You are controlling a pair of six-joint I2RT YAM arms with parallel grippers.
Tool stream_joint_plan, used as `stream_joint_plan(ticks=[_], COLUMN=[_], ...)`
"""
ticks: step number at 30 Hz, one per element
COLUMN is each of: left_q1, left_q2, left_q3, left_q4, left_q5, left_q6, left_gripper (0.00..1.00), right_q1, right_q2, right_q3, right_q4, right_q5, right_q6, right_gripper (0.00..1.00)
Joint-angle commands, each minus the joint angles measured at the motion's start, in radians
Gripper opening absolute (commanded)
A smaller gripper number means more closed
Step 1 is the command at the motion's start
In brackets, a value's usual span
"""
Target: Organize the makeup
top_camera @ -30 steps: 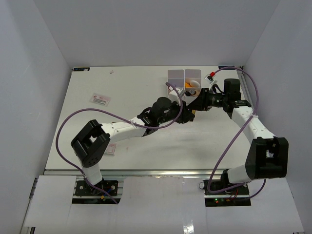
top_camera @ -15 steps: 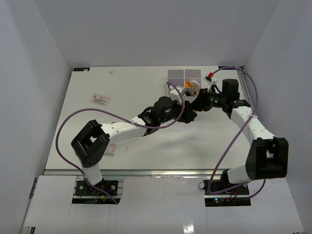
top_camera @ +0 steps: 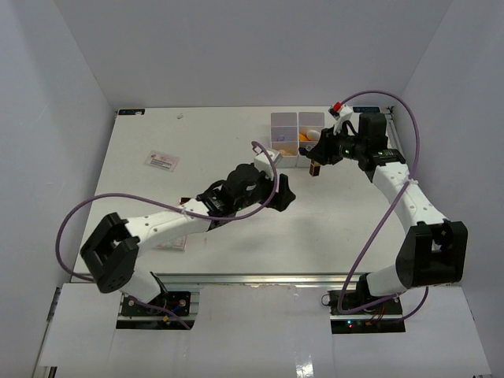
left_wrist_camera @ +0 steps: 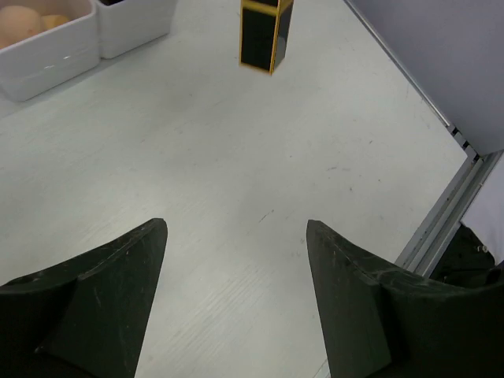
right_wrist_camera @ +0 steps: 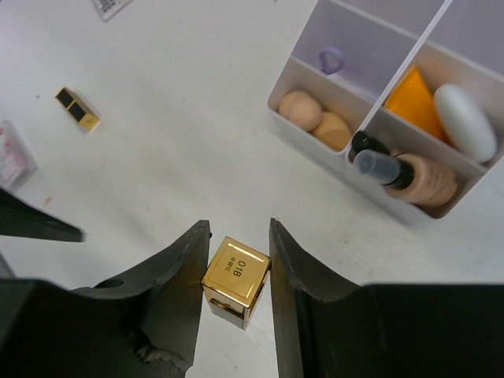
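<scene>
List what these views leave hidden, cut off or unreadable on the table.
Lipstick tube: left wrist view, upper end cut off by the top edge.
White box: right wrist view, far compartments cut off by the top edge.
Packet: right wrist view, mostly cut off by the left edge.
Card: top view, print too small to read.

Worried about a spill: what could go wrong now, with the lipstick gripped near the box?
The right gripper pinches the lipstick tube by its glossy sides, so it could slip or twist. The box compartment nearest it already holds a bottle; the tube might catch the rim or land on top.
</scene>
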Motion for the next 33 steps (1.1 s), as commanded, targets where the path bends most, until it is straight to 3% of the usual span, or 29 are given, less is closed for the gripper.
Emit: stream_joint_plan(ticks=[1, 8, 13, 19, 26, 33], left_q1=[0.075, 0.305, 0.319, 0.320, 0.319, 0.320], left_q2=[-0.252, -0.542, -0.641, -0.651, -0.647, -0.648], left_q3=[-0.087, -0.252, -0.312, -0.321, -0.324, -0.326], left_q4=[-0.219, -0.370, -0.404, -0.408, -0.415, -0.415], left_q5=[-0.034, -0.014, -0.082, -0.109, -0.133, -0.138], left_q6=[0.059, 0.105, 0.107, 0.104, 0.100, 0.098], left_gripper=[0.82, 0.85, 0.86, 0.86, 0.87, 0.88], right_q1=[0.038, 0.114, 0.136, 0.145, 0.142, 0.135], right_q2=[0.063, 0.245, 0.387, 0.548, 0.677, 0.690], right_q3=[0.105, 0.315, 0.490, 0.698, 0.779, 0.744], right_q4=[0.082, 0.130, 0.149, 0.168, 0.231, 0.294], right_q5=[0.145, 0.296, 0.370, 0.468, 0.561, 0.580], right_q6=[-0.098, -0.166, -0.193, -0.230, -0.326, -0.357], right_gripper=[0.08, 0.08, 0.08, 0.08, 0.08, 0.08])
